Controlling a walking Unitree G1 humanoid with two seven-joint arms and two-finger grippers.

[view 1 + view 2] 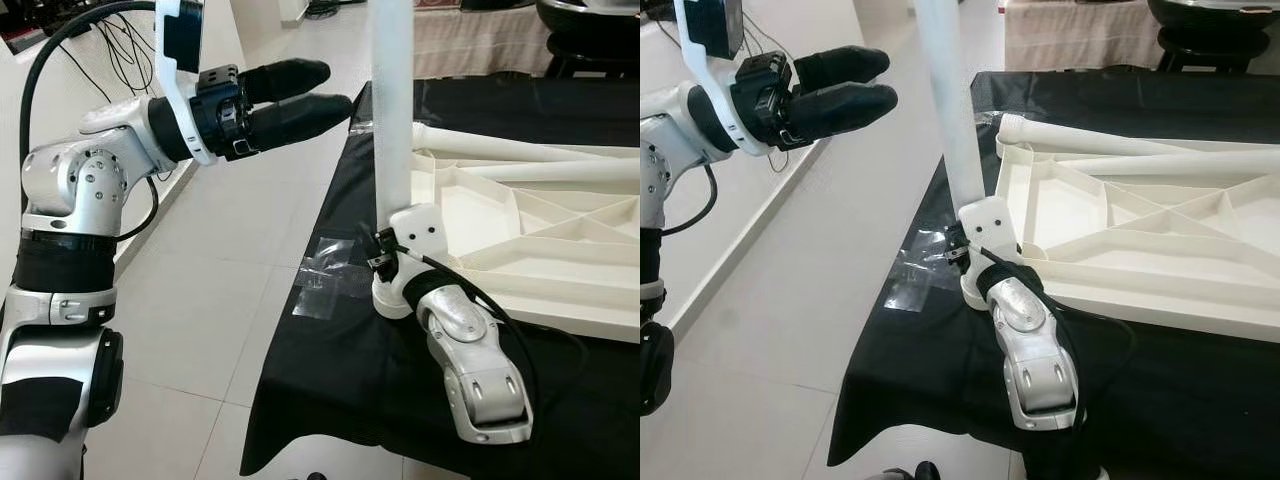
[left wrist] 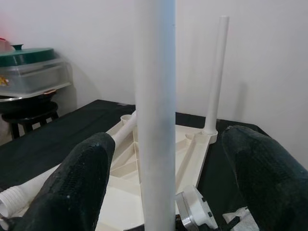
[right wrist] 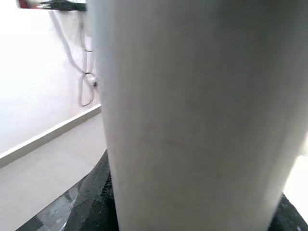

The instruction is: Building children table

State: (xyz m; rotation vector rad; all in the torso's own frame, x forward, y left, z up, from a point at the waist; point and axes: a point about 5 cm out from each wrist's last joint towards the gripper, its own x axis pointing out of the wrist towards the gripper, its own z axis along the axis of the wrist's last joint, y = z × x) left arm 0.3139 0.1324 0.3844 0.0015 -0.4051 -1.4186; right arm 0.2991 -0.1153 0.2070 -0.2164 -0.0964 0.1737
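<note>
A white children's tabletop (image 1: 560, 290) lies upside down on a black cloth. A white table leg (image 1: 392, 110) stands upright at its near left corner. My right gripper (image 1: 393, 250) is shut on the foot of that leg, and in the right wrist view the leg (image 3: 192, 115) sits close between the black fingers. My left gripper (image 1: 336, 88) is open, held high to the left of the leg with its fingers pointing at it. In the left wrist view the leg (image 2: 156, 110) stands between the two fingers (image 2: 72, 187) without touching them. Another leg (image 2: 216, 72) stands upright at a far corner.
Two loose white legs (image 1: 530, 155) lie across the tabletop. Clear tape is stuck on the black cloth (image 1: 330, 390) near its left edge, with tiled floor beyond. Cables (image 1: 125, 45) lie along the wall at the far left. A stool with a lidded container (image 2: 29, 72) stands behind the table.
</note>
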